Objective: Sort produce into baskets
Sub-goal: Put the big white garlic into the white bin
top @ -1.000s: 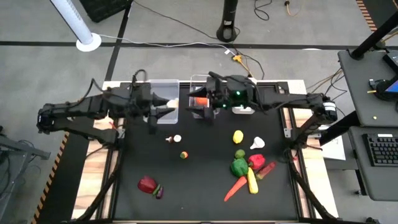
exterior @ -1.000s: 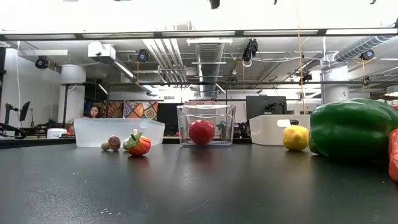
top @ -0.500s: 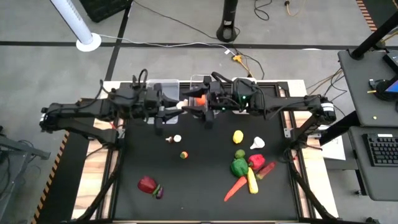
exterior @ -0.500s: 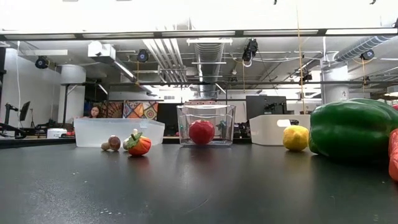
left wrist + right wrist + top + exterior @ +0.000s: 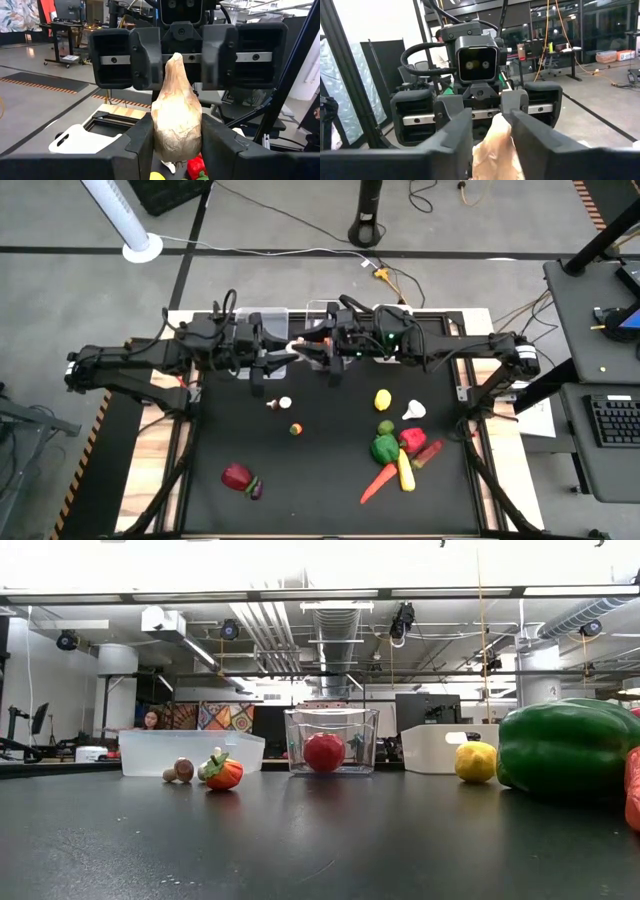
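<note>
High view: left end effector (image 5: pixel 287 349) and right end effector (image 5: pixel 312 347) meet tip to tip above the surface's (image 5: pixel 320 480) far edge.

Left wrist view: left fingers clamp a pale, pointed garlic bulb (image 5: pixel 176 120), point aimed at the right gripper.

Right wrist view: right fingers flank it; grip unclear.

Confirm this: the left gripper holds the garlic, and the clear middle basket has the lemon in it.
Not quite. The clear middle basket holds a red fruit, not the lemon, which sits out on the table; the low view shows it. The left gripper does hold the garlic, as the left wrist view shows.
</note>
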Controlling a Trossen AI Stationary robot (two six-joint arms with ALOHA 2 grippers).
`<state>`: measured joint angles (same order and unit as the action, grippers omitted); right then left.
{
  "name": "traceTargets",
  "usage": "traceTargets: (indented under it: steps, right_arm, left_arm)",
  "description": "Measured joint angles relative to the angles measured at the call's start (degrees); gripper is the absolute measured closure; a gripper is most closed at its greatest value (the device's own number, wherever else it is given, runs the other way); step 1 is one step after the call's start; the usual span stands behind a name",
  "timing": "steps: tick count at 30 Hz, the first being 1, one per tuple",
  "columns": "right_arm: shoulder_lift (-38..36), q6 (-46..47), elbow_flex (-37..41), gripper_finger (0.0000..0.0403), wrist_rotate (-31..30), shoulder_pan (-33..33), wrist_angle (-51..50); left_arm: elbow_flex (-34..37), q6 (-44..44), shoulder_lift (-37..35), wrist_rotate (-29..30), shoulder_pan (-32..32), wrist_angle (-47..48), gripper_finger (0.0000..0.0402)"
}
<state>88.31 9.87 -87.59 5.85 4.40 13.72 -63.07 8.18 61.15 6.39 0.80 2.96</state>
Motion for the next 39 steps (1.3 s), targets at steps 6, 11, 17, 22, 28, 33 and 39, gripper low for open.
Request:
traceTargets:
  steps: [6, 11, 17, 22, 28, 33, 39]
  right_arm:
    - [0.0, -0.8, 0.0, 0.0381, 0.0, 0.0, -0.1]
    - [0.0, 0.1, 0.0, 0.0382, 0.0, 0.5, -0.2]
    - [0.0, 0.1, 0.0, 0.0383, 0.0, 0.9, -1.4]
    - [-0.6, 1.3, 0.0, 0.0384, -1.7, 2.5, -7.3]
    - [-0.8, 4.1, 0.0, 0.0384, -4.9, 4.7, -14.9]
    - [-0.9, 2.5, 0.2, 0.0385, -9.1, 7.8, -24.3]
    - [-1.3, 0.9, 5.2, 0.0385, -9.5, 12.1, -25.5]
  left_arm:
    - [0.0, 0.6, 0.0, 0.2, 0.0, 0.0, 0.0284]
    - [0.0, 1.8, 0.0, 0.7, 0.0, 0.1, 0.0251]
    - [0.0, 4.2, -0.1, 2.1, 0.1, 2.9, 0.0187]
    - [0.0, 5.3, -1.0, 2.3, 0.1, 7.6, 0.0151]
    - [0.0, 9.6, -2.6, 6.7, 0.1, 16.6, 0.0141]
    - [0.0, 14.2, -4.1, 11.5, 0.1, 24.8, 0.0141]
    - [0.0, 15.7, -5.1, 13.3, 0.2, 28.0, 0.0141]
